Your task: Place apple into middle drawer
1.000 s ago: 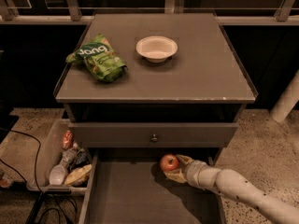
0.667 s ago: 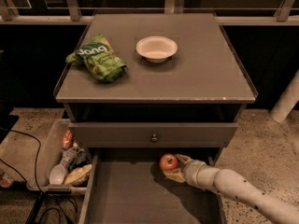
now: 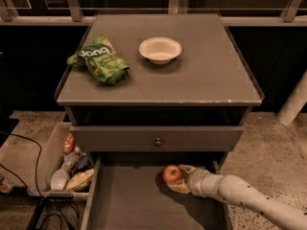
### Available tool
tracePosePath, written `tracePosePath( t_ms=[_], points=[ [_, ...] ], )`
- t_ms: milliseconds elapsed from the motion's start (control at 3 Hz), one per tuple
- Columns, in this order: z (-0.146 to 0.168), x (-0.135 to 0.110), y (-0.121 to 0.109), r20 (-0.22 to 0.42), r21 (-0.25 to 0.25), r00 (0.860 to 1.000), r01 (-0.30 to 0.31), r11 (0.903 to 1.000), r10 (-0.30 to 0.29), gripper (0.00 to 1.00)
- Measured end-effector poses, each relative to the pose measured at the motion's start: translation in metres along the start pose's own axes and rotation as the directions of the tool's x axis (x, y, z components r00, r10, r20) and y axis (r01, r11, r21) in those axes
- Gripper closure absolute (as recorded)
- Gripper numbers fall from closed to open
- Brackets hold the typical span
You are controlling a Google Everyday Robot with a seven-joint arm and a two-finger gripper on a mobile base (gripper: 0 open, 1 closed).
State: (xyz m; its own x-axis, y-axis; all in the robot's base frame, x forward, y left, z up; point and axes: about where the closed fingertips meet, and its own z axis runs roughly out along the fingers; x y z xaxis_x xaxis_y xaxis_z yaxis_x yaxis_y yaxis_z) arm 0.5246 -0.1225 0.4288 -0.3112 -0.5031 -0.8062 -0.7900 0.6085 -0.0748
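The red apple [image 3: 171, 173] sits low over the flat grey floor of the pulled-out middle drawer [image 3: 129, 200], near its back right. My gripper [image 3: 176, 178] reaches in from the right on a white arm. Its pale fingers [image 3: 181, 187] lie around the apple's right side and underneath it. I cannot tell whether the apple rests on the floor.
A drawer front with a round knob [image 3: 158, 141] sits just above the open drawer. On the cabinet top lie a green chip bag [image 3: 99, 59] and a white bowl [image 3: 160, 49]. A bin of items [image 3: 67, 164] stands on the floor at the left, with cables beside it.
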Motion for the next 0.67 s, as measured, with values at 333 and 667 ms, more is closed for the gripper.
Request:
tracePosePath(
  t_ms=[333, 667],
  points=[
    [-0.001, 0.011, 0.011, -0.019, -0.061, 1.0, 0.002, 0.9981, -0.003, 1.0],
    [0.003, 0.025, 0.021, -0.071, -0.125, 0.997, 0.004, 0.9922, -0.013, 1.0]
  ],
)
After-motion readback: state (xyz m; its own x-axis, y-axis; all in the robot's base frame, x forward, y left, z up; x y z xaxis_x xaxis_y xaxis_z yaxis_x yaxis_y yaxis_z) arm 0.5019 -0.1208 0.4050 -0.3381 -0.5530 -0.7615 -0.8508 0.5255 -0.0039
